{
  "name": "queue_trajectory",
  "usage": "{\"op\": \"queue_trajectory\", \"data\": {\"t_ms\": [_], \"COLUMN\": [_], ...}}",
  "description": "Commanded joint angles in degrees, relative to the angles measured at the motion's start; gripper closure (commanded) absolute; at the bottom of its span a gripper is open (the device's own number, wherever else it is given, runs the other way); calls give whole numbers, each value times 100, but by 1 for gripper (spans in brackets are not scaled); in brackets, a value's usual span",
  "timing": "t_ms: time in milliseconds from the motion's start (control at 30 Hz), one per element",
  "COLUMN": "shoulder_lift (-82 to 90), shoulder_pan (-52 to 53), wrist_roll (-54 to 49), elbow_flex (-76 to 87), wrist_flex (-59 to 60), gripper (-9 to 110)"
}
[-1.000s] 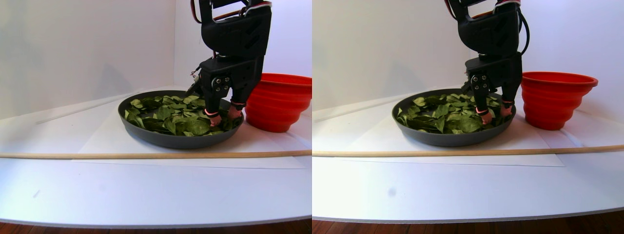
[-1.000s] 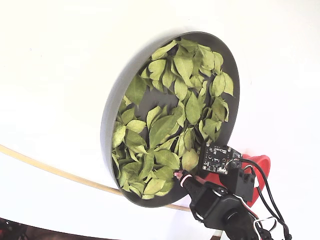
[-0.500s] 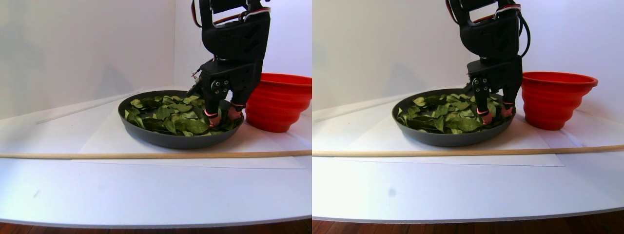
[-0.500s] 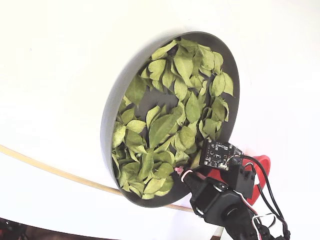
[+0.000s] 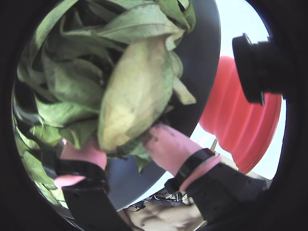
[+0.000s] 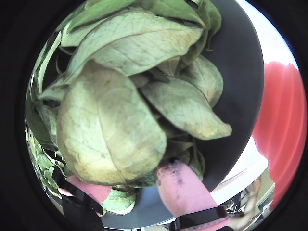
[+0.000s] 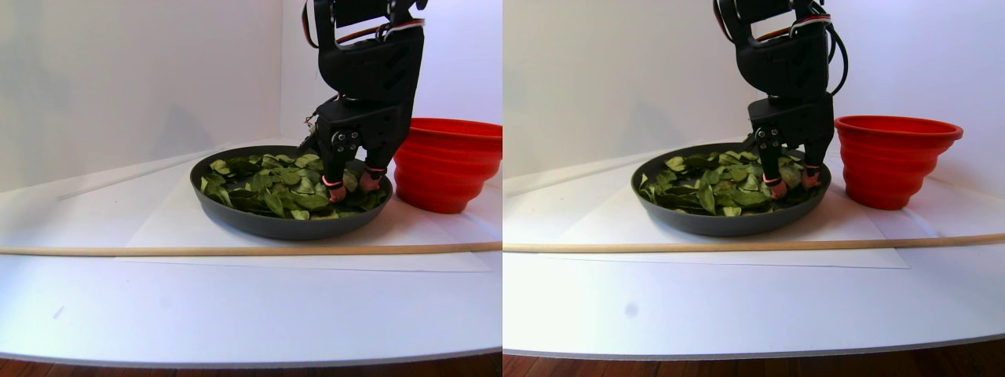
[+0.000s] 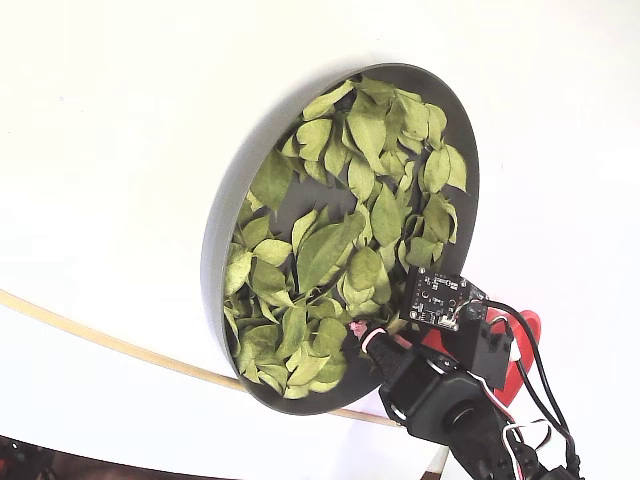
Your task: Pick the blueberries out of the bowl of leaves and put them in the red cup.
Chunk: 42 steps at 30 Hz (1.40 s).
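Showing the stereo pair view from left to right: a pale wooden rod point(image 7: 235, 250) crosses the lower middle of the frame on the white table point(image 7: 235, 314). Above it, near the centre of each half, sits the bowl point(image 7: 275, 224), filled with the leaves point(image 7: 267, 184). The black arm descends from the top edge, and the gripper point(image 7: 352, 187) reaches into the right-hand part of the bowl, its pink fingertips point(image 7: 338, 192) down among the leaves. At the right edge stands the red cup point(image 7: 447, 169), just beside the bowl's rim.

In a wrist view, leaves point(image 5: 72, 91) fill the upper left, one large pale leaf point(image 5: 137, 94) hanging at centre. The two pink fingertips point(image 5: 166, 144) sit in the lower centre with a clear gap between them; the jaws stand parted, the large leaf's lower end lying in the gap. The bowl's dark floor point(image 5: 202, 53) runs to the upper right, and the red cup point(image 5: 240, 120) lies beyond its rim at the right.

In a wrist view from closer in, broad pale leaves point(image 6: 110, 130) cover the centre, both pink fingertips show at the bottom, and the red cup point(image 6: 281, 120) appears at the right edge.

In the fixed view, the bowl point(image 8: 218, 250) occupies the centre, the gripper point(image 8: 375, 335) enters at its lower right edge, and the red cup point(image 8: 522, 330) is mostly hidden behind the arm. No blueberries can be made out in any view.
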Motion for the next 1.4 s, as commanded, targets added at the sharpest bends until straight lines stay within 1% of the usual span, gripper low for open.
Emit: {"op": "queue_trajectory", "data": {"t_ms": [0,500,933,1367], "shoulder_lift": [88,105,-176,-88], "shoulder_pan": [-18,-44,-70,9], "wrist_roll": [0,53,185,123], "elbow_flex": [-158,53,167,360], "wrist_flex": [-132,-167,-448,-448], "gripper": [85,85,86,89]}}
